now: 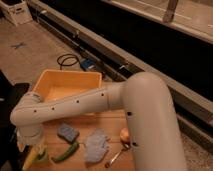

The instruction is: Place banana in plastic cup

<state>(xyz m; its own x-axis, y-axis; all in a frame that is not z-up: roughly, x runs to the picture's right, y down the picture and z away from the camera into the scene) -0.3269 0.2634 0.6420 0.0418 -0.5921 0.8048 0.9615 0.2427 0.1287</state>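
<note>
The banana (29, 160) is a pale yellow shape at the bottom left, tilted, with its upper end at or in the light green plastic cup (43, 158); I cannot tell how deep it sits. My gripper (33, 148) is just below the white wrist (29, 127), directly above the banana and cup. The wrist hides most of the gripper.
A large yellow tub (95, 78) stands at the back of the wooden table (112, 119). A green chili pepper (66, 152), a blue sponge (67, 133), a crumpled pale blue cloth (95, 145), a spoon (115, 157) and a round tan object (124, 134) lie right of the cup.
</note>
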